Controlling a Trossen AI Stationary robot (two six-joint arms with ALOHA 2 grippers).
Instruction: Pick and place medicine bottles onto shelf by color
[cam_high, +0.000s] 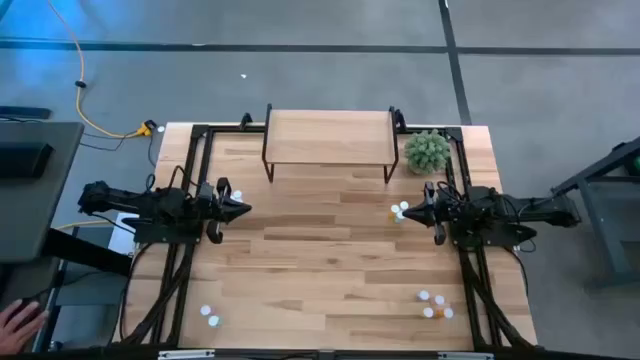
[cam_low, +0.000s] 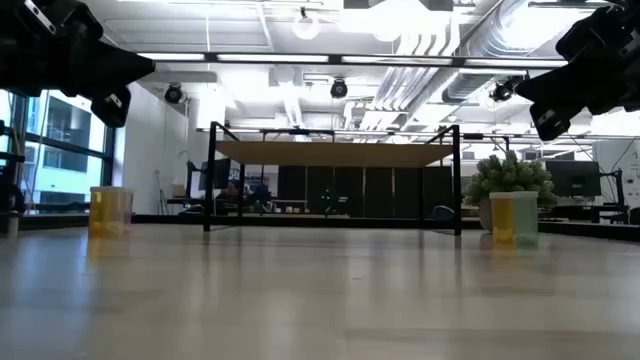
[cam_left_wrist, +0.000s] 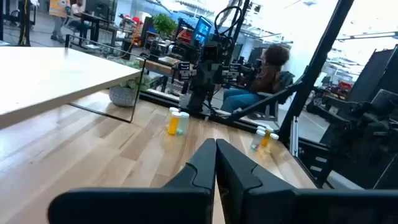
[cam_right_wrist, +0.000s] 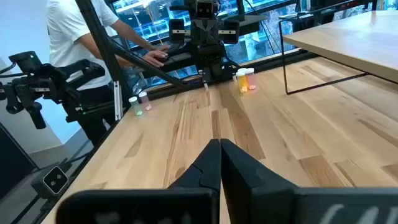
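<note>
Left gripper (cam_high: 243, 209) fingers pressed together, holding nothing, parked at left table edge. Right gripper (cam_high: 406, 212) same, fingers together, empty, parked at right edge. Near to far: two medicine bottles (cam_high: 209, 315) at front left, small cluster (cam_high: 433, 306) at front right with white and orange bodies. Mid table: bottles (cam_high: 398, 211) just beside right gripper tip, more (cam_high: 226, 187) by left gripper. Far end: shelf (cam_high: 329, 138), wood top bare, nothing placed yet; plant (cam_high: 428, 151) just right of it. Person's hand (cam_high: 18, 322) shows off table, bottom left. Bottles look tiny, light, rigid plastic, smooth, likely to tip or roll if nudged. Best hold: across body below white cap, upright.
</note>
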